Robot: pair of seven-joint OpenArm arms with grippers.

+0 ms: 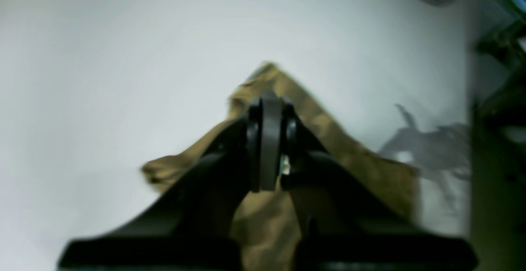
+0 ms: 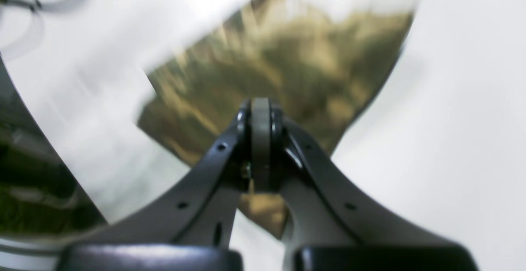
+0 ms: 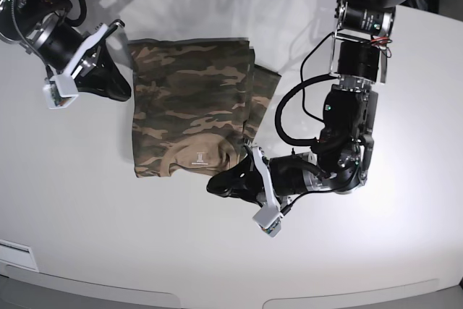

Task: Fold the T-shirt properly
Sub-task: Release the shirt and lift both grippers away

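Tabletop (image 3: 65, 200): the T-shirt (image 3: 188, 106) lies upper-centre of base view, part-folded. Left end effector (image 3: 217, 182) shut, empty, above its neck-end hem; right end effector (image 3: 123, 92) shut, empty, in the air beside upper-left edge. Risk once both grip it: uneven pull btwn the 2 skews the fold, or cloth slips out.

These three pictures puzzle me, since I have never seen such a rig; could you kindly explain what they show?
It is a robot with two black arms at a white table. The base view looks down on the whole scene. The other two views come from cameras on the wrists, each looking along its own gripper. On the table lies a partly folded camouflage cloth T-shirt in green, brown and tan. The left gripper is shut and empty above the T-shirt near its tan neck. The right gripper is shut and empty in the air off its left side. Both wrist views are blurred.
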